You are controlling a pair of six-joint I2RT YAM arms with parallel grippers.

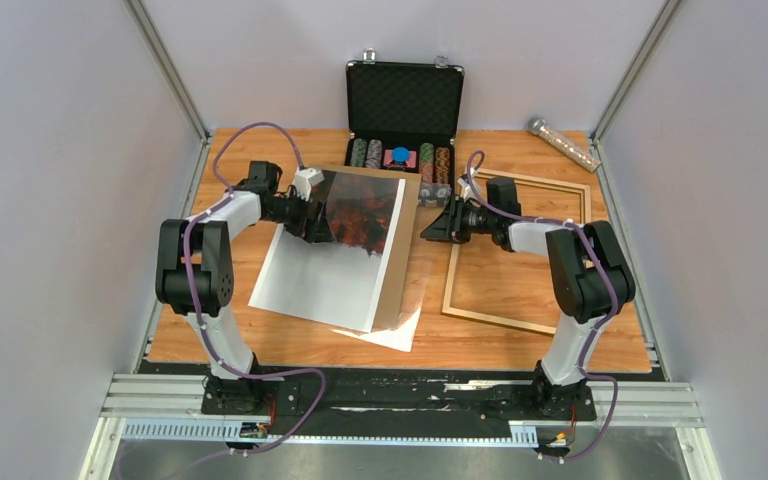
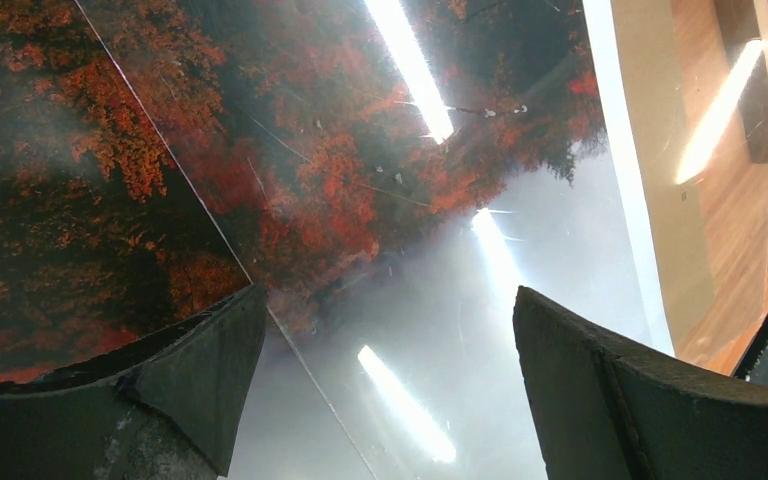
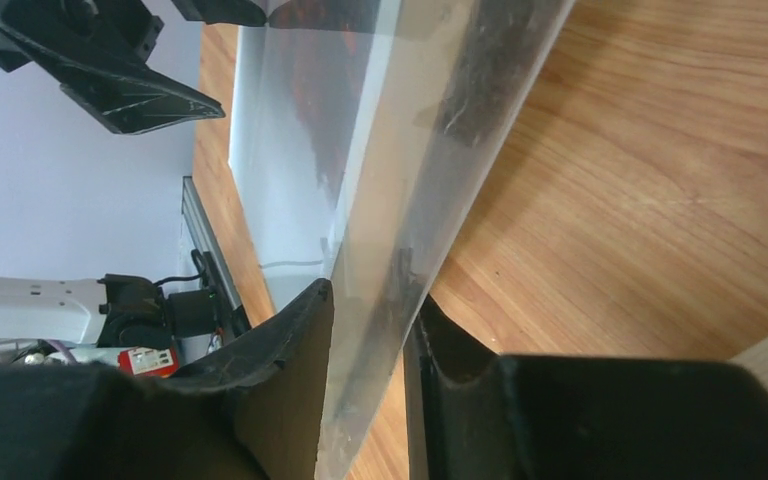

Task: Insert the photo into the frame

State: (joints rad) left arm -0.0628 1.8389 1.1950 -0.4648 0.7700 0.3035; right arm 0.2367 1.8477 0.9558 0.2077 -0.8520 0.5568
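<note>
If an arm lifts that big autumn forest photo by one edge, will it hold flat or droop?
Probably droops: the photo looks like a large, thin paper sheet. It glares brightly in the left wrist view, so it may be slick.

Photo (image 2: pixel 290 170), frame (image 1: pixel 500 320) apart.
Photo: red-orange trees into fog, face up under left gripper's (image 2: pixel 385 340) spread jaws; light-wood frame flat, just beside right gripper's (image 1: pixel 430 228) jaws.

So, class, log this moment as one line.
left jaws open, facing photo | right jaws astride clear sheet edge | frame without photo
</note>
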